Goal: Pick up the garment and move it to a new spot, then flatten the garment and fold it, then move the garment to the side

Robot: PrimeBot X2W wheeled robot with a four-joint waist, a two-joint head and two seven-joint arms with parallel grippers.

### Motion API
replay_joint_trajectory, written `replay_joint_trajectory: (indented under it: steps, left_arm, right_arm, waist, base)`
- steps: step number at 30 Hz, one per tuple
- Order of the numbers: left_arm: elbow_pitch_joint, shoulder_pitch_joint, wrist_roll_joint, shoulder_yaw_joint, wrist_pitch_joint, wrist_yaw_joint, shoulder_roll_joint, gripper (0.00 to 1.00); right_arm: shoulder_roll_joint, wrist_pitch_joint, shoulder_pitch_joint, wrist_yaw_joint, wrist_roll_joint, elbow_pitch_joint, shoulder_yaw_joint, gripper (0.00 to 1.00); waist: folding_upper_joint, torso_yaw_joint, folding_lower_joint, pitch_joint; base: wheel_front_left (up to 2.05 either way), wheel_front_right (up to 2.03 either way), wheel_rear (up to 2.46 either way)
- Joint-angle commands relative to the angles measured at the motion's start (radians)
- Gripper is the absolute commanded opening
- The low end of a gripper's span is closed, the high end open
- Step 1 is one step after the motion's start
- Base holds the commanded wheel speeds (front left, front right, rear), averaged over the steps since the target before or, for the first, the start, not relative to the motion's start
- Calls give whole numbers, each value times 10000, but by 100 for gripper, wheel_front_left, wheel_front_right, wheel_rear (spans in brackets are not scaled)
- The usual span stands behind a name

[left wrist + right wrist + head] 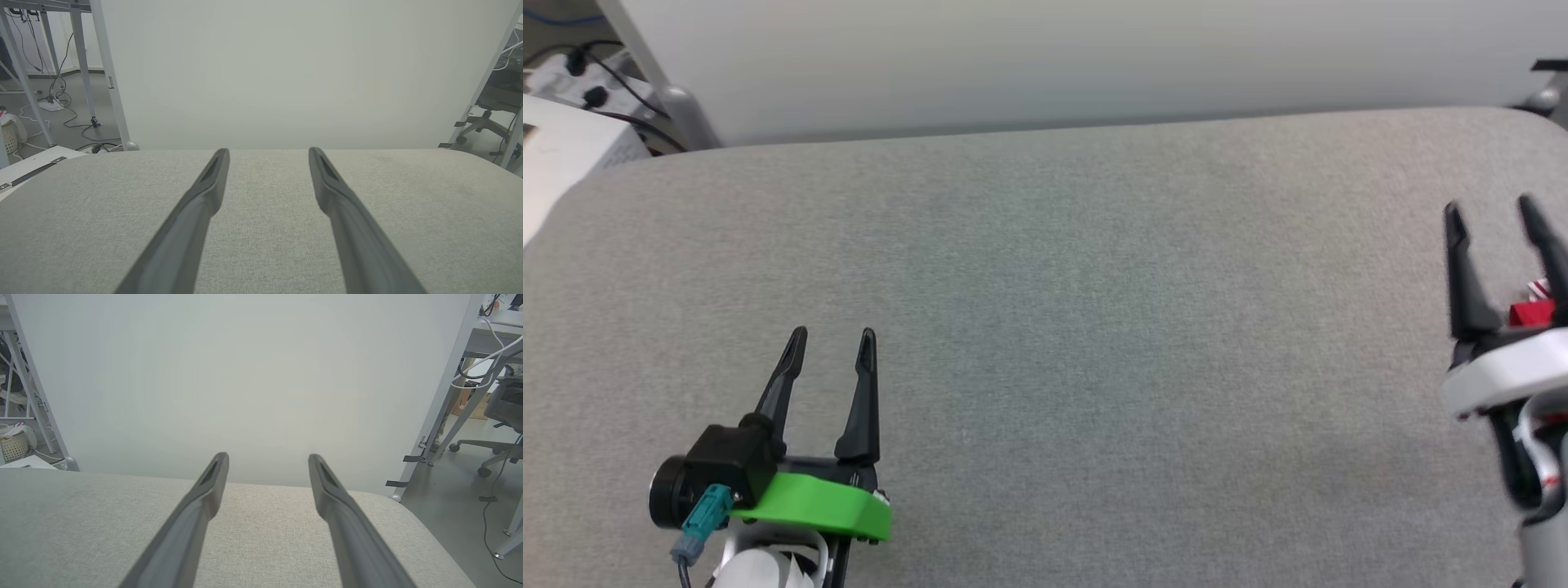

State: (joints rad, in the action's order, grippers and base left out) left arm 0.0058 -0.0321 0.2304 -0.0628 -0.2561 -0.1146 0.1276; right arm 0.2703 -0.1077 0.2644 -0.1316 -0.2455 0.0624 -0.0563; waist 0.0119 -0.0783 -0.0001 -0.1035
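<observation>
The left gripper hovers at the near left over the grey fabric-covered table, fingers spread and empty. The right gripper is at the far right edge, also spread and gripping nothing. A scrap of red with a striped white bit, apparently the garment, shows between its finger bases at the right edge, mostly hidden. A white panel stands behind the table.
</observation>
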Motion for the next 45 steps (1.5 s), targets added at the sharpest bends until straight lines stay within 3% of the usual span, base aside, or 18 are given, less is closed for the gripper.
replay_joint_trajectory:
  steps: [1,5,13,41,42,45]
  left_arm:
    - [105,189,-65,82,-56,3,-75,100]
    - [365,356,-121,293,-56,-24,-202,100]
    - [629,591,-322,676,-56,-76,-422,100]
    - [564,695,-600,850,-57,-159,-713,100]
    - [554,569,-556,840,1,-107,-658,0]
    - [556,557,-561,831,25,-99,-656,0]
  right_arm:
    - [-278,-124,-417,9,-117,-214,51,100]
    - [-1107,-441,-1370,9,-182,-482,230,100]
    - [-1911,-1094,-2395,9,-63,15,510,100]
    - [-2173,-1394,-2415,9,259,314,770,100]
    - [-2163,-1348,-2427,2,229,295,755,0]
    - [-2163,-1335,-2427,2,237,290,753,0]
  waist:
    - [-119,504,1,516]
    - [-119,601,1,624]
    - [-119,644,1,762]
    - [-119,581,1,785]
    - [0,581,1,782]
    - [0,582,1,781]
  base:
    - [0,0,0]
    - [0,0,0]
    - [0,0,0]
    - [0,0,0]
    - [0,0,0]
    - [0,0,0]
